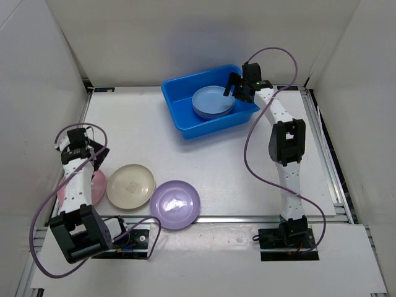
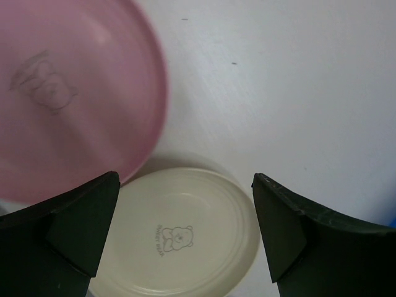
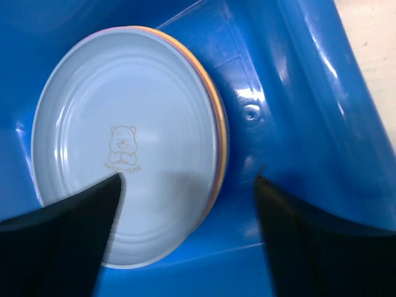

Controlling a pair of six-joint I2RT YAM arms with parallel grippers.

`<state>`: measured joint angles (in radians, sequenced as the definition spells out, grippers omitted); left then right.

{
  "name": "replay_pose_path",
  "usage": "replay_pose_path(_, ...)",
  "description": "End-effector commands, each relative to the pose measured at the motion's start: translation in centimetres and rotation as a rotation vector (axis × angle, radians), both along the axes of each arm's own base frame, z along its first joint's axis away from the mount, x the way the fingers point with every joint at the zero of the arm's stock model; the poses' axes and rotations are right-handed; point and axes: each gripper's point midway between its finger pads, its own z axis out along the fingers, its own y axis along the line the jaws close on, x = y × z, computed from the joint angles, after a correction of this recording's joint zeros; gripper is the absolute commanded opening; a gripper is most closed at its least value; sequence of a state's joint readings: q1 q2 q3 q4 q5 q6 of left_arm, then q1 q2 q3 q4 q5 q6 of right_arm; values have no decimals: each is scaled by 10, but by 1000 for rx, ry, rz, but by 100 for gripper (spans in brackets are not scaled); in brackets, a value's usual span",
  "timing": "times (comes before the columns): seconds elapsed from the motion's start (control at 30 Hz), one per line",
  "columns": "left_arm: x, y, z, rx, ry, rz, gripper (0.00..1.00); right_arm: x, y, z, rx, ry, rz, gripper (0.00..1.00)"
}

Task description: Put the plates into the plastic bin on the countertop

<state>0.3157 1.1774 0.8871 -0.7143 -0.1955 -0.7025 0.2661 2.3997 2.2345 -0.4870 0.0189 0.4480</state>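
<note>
From above, I see the blue bin at the far side of the table, and inside it a stack of plates lies flat near its middle; my right claw hangs over the right edge of this stack, and it carries nothing that I can see; three plates are not yet in the bin: the pink plate, the cream plate and the purple plate, which lie in a row at the near left of the table, touching or a little overlapping; my left claw hangs above the pink one, partly hiding it. From my left wrist, the fingers stand wide apart with nothing between them; below them is the cream plate with its small bear mark, and the pink plate is beside it at the upper left, its edge seeming to lie over the cream rim. From my right wrist, the fingers are also spread wide and empty, just over the pale blue plate on top of the stack; orange and pink edges show under it, but how many plates are there I cannot count. I judge that the bigger part is done; three plates are left, and the pink one looks to be the next for my left claw.
</note>
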Motion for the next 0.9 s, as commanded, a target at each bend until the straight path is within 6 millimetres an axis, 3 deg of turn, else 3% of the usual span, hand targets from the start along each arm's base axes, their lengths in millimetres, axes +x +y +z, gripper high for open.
replay_pose_path(0.0, -30, 12, -5, -23, 27, 140, 99, 5, 11, 56, 21, -123, 78, 99)
replay_pose_path(0.2, -79, 29, -17, -34, 70, 411, 99, -21, 12, 116, 19, -208, 182, 99)
replay_pose_path(0.23, -90, 24, -23, -47, 83, 430, 99, -30, 14, 135, 29, -236, 201, 99)
replay_pose_path(0.27, -96, 23, -27, -60, 85, 461, 99, -36, 11, 128, 34, -211, 210, 99)
replay_pose_path(0.33, -107, 17, -35, -95, 69, 539, 99, -52, 14, 140, 46, -219, 255, 99)
replay_pose_path(0.4, -113, 16, -40, -106, 55, 584, 99, -65, 14, 130, 59, -180, 276, 99)
replay_pose_path(0.43, -113, 13, -41, -126, 25, 614, 99, -73, 15, 139, 70, -192, 294, 99)
replay_pose_path(0.47, -113, 11, -43, -143, 15, 635, 99, -79, 13, 130, 68, -164, 298, 99)
replay_pose_path(0.5, -112, 10, -44, -156, -3, 649, 99, -84, 12, 136, 68, -173, 306, 99)
replay_pose_path(0.6, -116, 7, -56, -188, -2, 715, 99, -98, 10, 128, 59, -133, 327, 99)
replay_pose_path(0.87, -125, 22, -71, -142, -10, 893, 97, -111, -14, 123, 24, -109, 317, 99)
